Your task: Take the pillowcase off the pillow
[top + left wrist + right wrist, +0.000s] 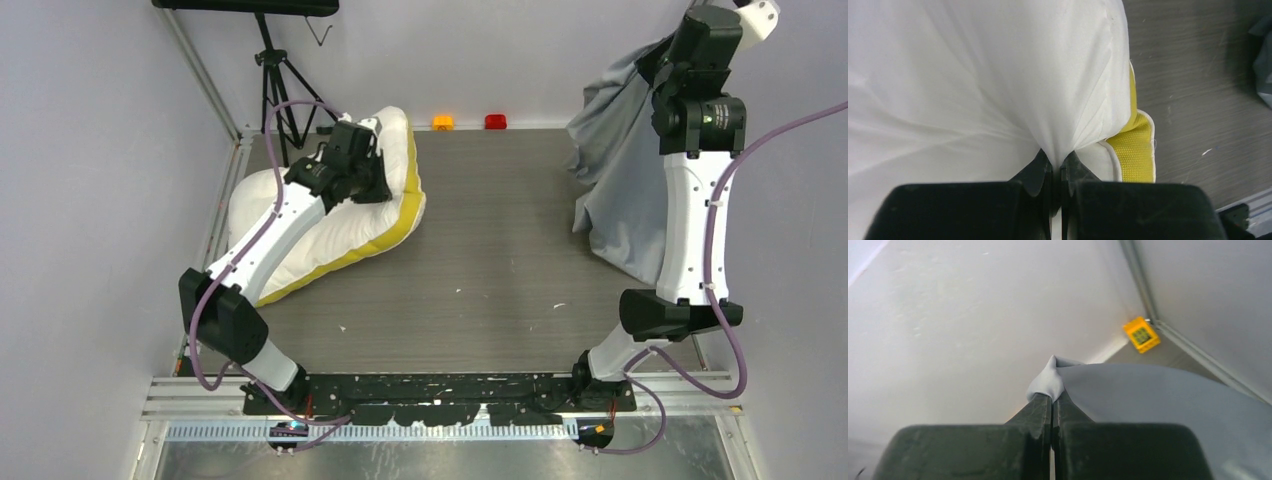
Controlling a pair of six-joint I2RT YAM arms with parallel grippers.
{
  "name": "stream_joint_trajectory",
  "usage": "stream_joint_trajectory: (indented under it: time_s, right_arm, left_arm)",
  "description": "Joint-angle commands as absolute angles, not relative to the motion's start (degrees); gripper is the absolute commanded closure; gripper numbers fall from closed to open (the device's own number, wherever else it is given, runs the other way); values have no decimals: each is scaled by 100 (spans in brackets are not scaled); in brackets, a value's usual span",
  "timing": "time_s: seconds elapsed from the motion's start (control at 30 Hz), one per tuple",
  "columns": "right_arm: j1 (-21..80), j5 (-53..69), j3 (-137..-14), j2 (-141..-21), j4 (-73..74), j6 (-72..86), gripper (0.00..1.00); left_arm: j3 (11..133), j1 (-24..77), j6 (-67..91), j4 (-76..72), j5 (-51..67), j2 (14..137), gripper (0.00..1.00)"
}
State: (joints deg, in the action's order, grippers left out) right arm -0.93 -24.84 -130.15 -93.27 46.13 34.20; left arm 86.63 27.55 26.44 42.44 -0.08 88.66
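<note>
The pillow (pixel 300 235), white on top with a yellow edge, lies bare at the table's far left, its far end lifted. My left gripper (pixel 372 178) is shut on a pinch of its white fabric (pixel 1058 100); the yellow edge (pixel 1135 150) shows to the right in the left wrist view. The grey-blue pillowcase (pixel 620 170) hangs limp at the far right, apart from the pillow, its lower part draped to the table. My right gripper (pixel 1053 399) is raised high and shut on a corner of the pillowcase (pixel 1168 405).
An orange block (pixel 442 122) and a red block (pixel 495 121) sit at the table's far edge; a third block shows in the right wrist view (pixel 1141 334). A black tripod (pixel 275 80) stands at the back left. Walls enclose the left, back and right.
</note>
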Motion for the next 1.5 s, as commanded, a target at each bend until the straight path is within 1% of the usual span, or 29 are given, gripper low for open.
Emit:
stream_joint_trajectory:
  time_s: [0.0,0.07,0.1,0.13,0.17,0.2,0.23,0.27,0.3,0.33,0.43,0.5,0.63,0.73,0.83,0.93,1.0,1.13,1.23,1.37,1.47]
  right_arm:
    - [-150,-672,-13310,-9262,4329,3281,97]
    - [-149,215,-12781,-9077,4115,3291,90]
    - [-149,511,-12451,-8948,3989,3274,79]
    - [-149,703,-12108,-8795,3869,3242,56]
    - [-149,784,-11748,-8615,3754,3196,35]
    - [-149,775,-11382,-8428,3652,3175,23]
    - [-149,698,-10961,-8223,3500,3138,18]
    - [-149,623,-10540,-8008,3254,3077,17]
    - [-149,550,-10121,-7765,3014,3028,17]
    - [-154,505,-9639,-7506,2735,2978,16]
    - [-150,574,-8060,-6681,1509,2878,16]
    - [-156,517,-7151,-6211,885,3103,16]
    - [-149,534,-6000,-5754,580,3689,16]
    - [-149,664,-5283,-5615,651,3711,16]
    - [-143,239,-4462,-5400,588,3575,16]
    - [-133,-498,-3671,-5243,247,3281,16]
    - [-117,-803,-3261,-5214,-62,3039,15]
    - [-96,-624,-2487,-4998,-1160,2141,12]
    - [-96,-642,-2164,-4813,-1687,1757,12]
    - [-95,-1065,-2133,-5278,-1911,1425,13]
    - [-89,-1352,-1758,-5664,-2808,1449,14]
  left_arm:
    - [9576,2767,3222,3165,742,9177,100]
    - [9855,2770,3425,2933,994,9435,100]
    - [9947,2781,3513,2766,1092,9543,100]
    - [9998,2785,3586,2658,1165,9655,97]
    - [10030,2786,3645,2634,1178,9715,76]
    - [10033,2786,3688,2643,1145,9721,52]
    - [9966,2782,3705,2627,1087,9690,30]
    - [9835,2786,3698,2551,1032,9603,15]
    - [9655,2786,3625,2478,964,9488,3]
    - [9461,2786,3576,2406,857,9362,1]
    - [8916,2777,3225,2316,557,8934,0]
    - [8546,2777,2937,2364,337,8618,0]
    - [7508,2777,2515,2189,-239,7814,0]
    - [6433,2777,2010,1834,-770,7094,0]
    - [5083,2777,1420,789,-1140,6490,0]
    - [3870,2777,1353,-312,-1266,5881,0]
    - [3369,2777,1501,-729,-1290,5642,0]
    - [2909,2777,1317,-891,-1615,5487,0]
    - [2446,2777,893,-1457,-2132,5425,0]
    - [2130,2775,522,-1940,-2919,5425,0]
    - [1988,2772,126,-2564,-3076,5561,0]
